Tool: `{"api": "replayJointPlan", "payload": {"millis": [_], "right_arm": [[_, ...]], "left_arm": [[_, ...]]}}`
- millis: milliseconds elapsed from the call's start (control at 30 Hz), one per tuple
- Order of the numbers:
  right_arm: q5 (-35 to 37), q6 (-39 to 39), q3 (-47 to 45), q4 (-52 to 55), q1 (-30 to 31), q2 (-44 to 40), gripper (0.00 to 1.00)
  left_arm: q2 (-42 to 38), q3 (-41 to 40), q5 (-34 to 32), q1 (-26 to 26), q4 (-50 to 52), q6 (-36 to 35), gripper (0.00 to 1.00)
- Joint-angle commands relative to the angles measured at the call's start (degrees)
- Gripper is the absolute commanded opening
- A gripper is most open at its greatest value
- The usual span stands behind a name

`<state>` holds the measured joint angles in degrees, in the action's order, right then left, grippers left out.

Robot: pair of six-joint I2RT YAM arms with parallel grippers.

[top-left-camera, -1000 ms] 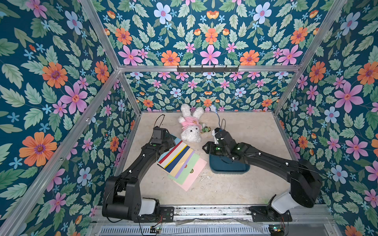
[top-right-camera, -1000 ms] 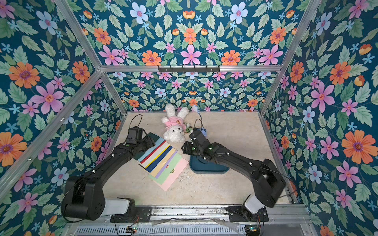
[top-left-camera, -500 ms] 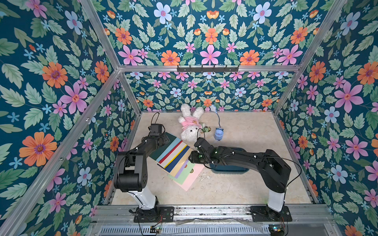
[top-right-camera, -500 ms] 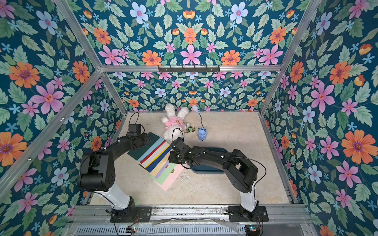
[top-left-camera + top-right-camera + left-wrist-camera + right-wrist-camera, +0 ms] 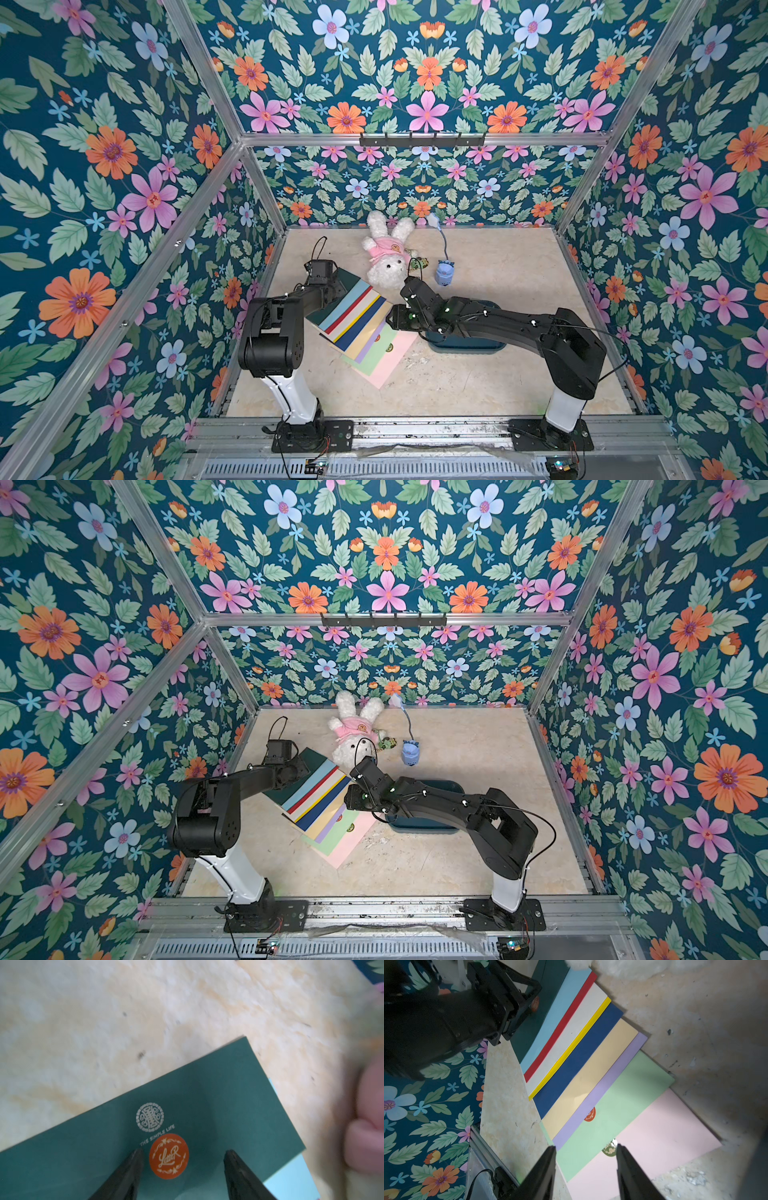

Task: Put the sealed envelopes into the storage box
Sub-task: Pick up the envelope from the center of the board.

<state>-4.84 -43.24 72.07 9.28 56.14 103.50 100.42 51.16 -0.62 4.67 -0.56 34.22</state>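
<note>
Where the fan of flat paper sealed envelopes (image 5: 357, 324) lies slantwise on the beige marbled table (image 5: 498, 257), it runs from a dark green envelope (image 5: 187, 1105) at the far left to a pale pink envelope (image 5: 664, 1136) at the near right. The shallow dark teal plastic storage box (image 5: 465, 345) sits just to the right of the fan. The right arm lies across the box and hides most of it, and I cannot tell what is inside.

The left gripper (image 5: 184, 1150) is over the dark green envelope at the far-left end. Its jaws stand apart, one on each side of the round orange seal sticker (image 5: 169, 1156), with nothing between them. Whether the tips touch the paper I cannot tell.

The right gripper (image 5: 586, 1147) is over the near-right end of the fan, where a pale green envelope (image 5: 612, 1105) overlaps the pink one. Its jaws are parted and hold nothing, and a round green seal sticker (image 5: 609, 1151) shows in the gap between them.

A white plush rabbit in a pink top (image 5: 388, 257) lies just beyond the fan's far edge.
</note>
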Motion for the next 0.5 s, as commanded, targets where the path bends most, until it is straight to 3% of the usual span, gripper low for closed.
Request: {"api": "replayJointPlan", "payload": {"millis": [0, 200, 367, 467], "right_arm": [[-0.44, 1.14, 0.3, 0.01, -0.82, -0.4, 0.51], [-2.33, 1.14, -0.02, -1.12, -2.42, 0.12, 0.51], [-3.22, 1.08, 0.4, -0.83, -2.62, 0.6, 0.51], [-3.85, 0.35, 1.24, -0.82, -2.62, 1.35, 0.51]], "left_arm": [[-3.18, -5.3, 7.0, 1.49, 8.48, 3.87, 0.68], [-12.51, -9.38, 6.68, 9.8, 11.67, 7.11, 0.7], [-20.52, -8.57, 12.7, 12.49, 12.58, 7.47, 0.71], [-23.12, -6.61, 5.47, 12.23, 15.65, 5.17, 0.72]]}}
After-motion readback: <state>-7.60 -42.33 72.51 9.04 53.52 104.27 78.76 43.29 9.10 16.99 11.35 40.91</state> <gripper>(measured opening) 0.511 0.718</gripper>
